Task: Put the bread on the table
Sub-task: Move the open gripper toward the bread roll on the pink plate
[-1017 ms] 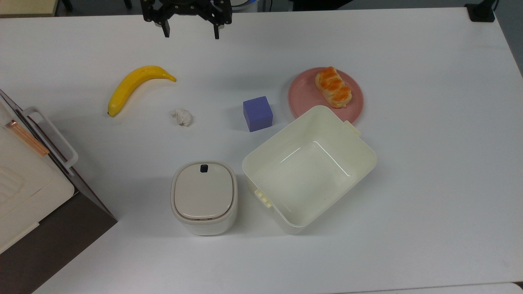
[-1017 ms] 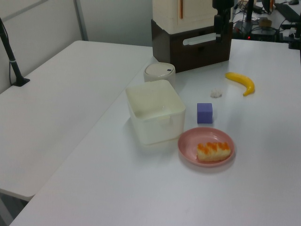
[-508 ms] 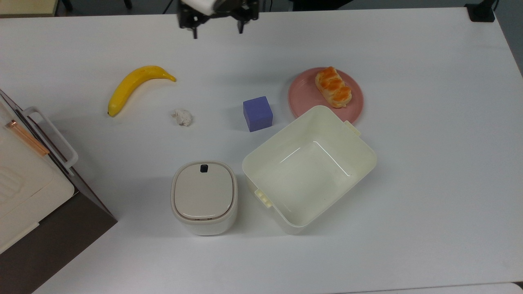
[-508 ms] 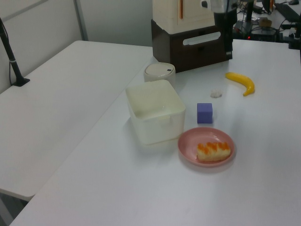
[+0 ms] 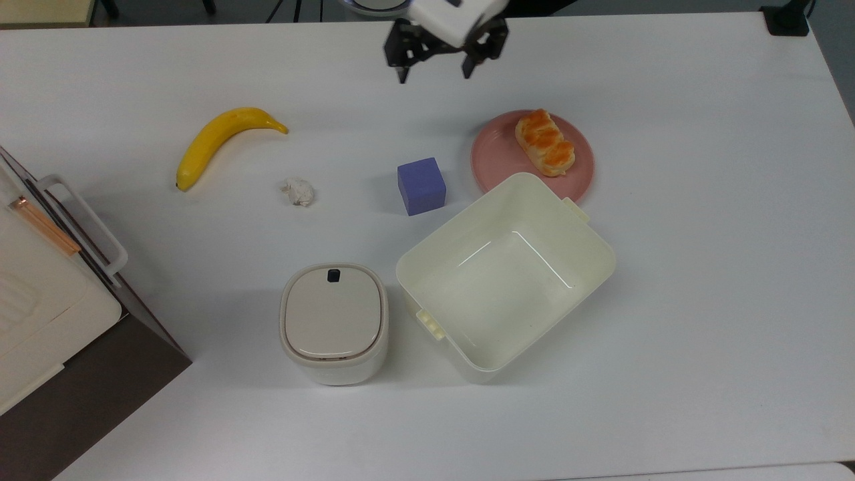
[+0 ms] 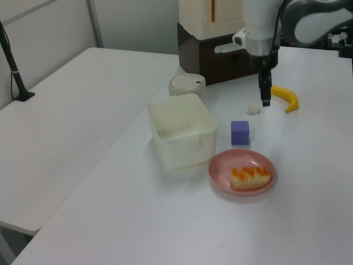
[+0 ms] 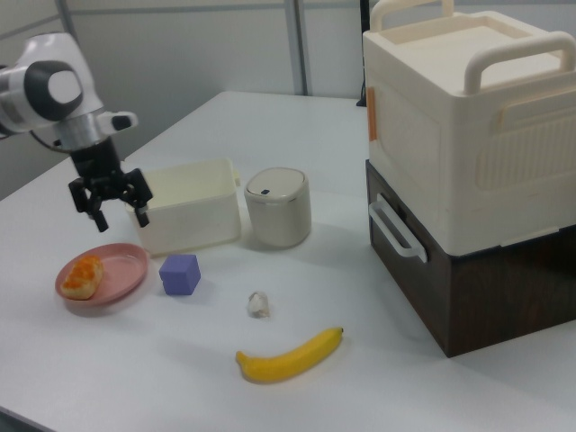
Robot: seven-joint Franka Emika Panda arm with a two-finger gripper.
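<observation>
Top view: the gripper [image 5: 435, 72] hangs above the table [image 5: 701, 280] near its far edge, with both black fingers spread wide apart and nothing between them. The bread [image 5: 544, 142] lies on the pink plate [image 5: 494, 157], toward the top view's right half of the plate, and is well apart from the gripper. The plate's near rim is partly covered by the open cream tub [image 5: 505, 277], which stands just beside it. A purple cube [image 5: 421, 186] sits on the table to the top view's left of the plate, near it but not touching. Further to the top view's left lie a small white paper wad [image 5: 298, 191] and a yellow banana [image 5: 222, 141], each separate from the other. A round-cornered lidded container [image 5: 333, 323] stands close beside the tub. A cream and brown box [image 5: 60, 321] with a handle occupies the top view's lower left corner. In the right view, the gripper [image 7: 113, 212] is poised above the plate [image 7: 117, 274] with its fingers pointing down, clear of the bread [image 7: 82, 275]. In the left view, the gripper [image 6: 265, 93] hangs beyond the cube [image 6: 240, 132], with the bread [image 6: 251, 176] resting on the plate [image 6: 223, 165].
</observation>
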